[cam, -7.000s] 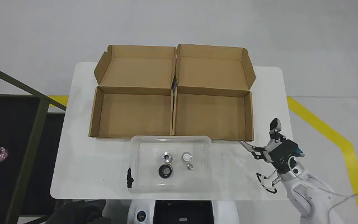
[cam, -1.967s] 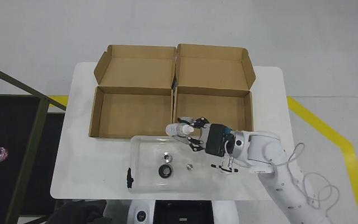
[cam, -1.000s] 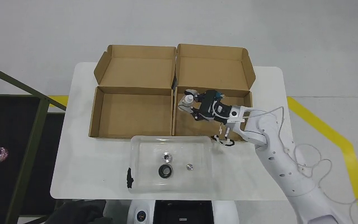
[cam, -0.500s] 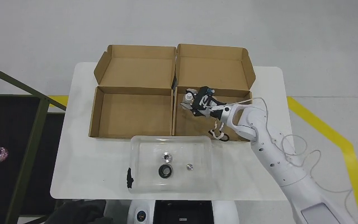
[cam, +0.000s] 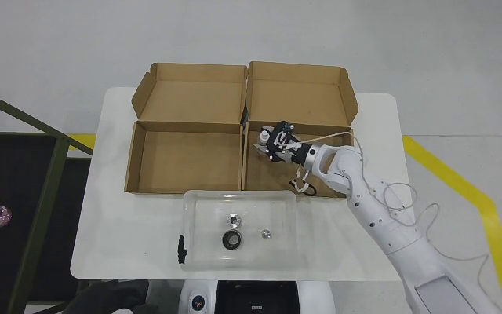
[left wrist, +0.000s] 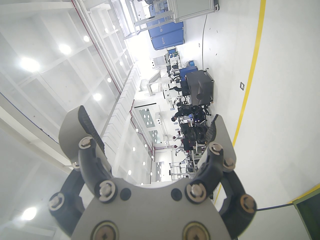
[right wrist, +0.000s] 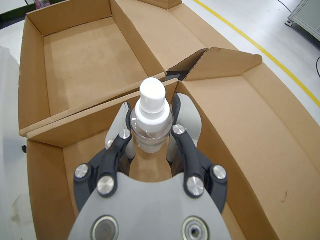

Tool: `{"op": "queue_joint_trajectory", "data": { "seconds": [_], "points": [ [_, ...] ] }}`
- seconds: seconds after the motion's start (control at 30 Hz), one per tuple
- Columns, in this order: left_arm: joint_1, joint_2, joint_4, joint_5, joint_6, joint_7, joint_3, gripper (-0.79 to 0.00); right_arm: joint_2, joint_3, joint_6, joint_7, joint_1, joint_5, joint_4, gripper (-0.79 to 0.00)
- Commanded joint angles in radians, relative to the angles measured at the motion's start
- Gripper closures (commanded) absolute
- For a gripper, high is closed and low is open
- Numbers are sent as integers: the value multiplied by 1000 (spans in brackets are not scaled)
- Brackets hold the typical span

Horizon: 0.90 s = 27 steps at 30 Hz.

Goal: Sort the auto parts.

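Observation:
My right gripper [cam: 270, 144] is shut on a small clear bottle [cam: 265, 138] with a white cap. It holds the bottle over the right cardboard box [cam: 318, 163], near that box's rear left corner. In the right wrist view the bottle [right wrist: 151, 116] sits between the two fingers [right wrist: 120, 126], cap pointing up, above the box floor [right wrist: 250, 131]. A clear plastic tray [cam: 239, 194] at the table's front holds a silver part [cam: 234, 220], a black ring [cam: 232, 239] and a small silver piece [cam: 266, 232]. My left gripper [left wrist: 150, 121] is open and holds nothing, turned toward the room.
The left cardboard box [cam: 188, 161] stands open beside the right one, both with lids folded back. A small black object [cam: 182, 250] lies by the tray's front left corner. White table surface [cam: 118, 220] lies left of the tray.
The right arm came in from the table's right edge, lifted the bottle out of the tray and carried it back over the right box.

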Motion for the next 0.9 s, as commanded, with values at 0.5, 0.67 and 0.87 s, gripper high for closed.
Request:
{"op": "queue_joint_trajectory", "data": {
  "seconds": [0.5,0.67,0.87],
  "points": [
    [0,0,0,0,0,0,0,-785,2,50,-30,115,-15,73,-100,-785],
    [0,0,0,0,0,0,0,-785,25,114,-73,182,-61,58,-249,-785],
    [0,0,0,0,0,0,0,-785,46,176,-119,273,-114,80,-400,-785]
  ]
}}
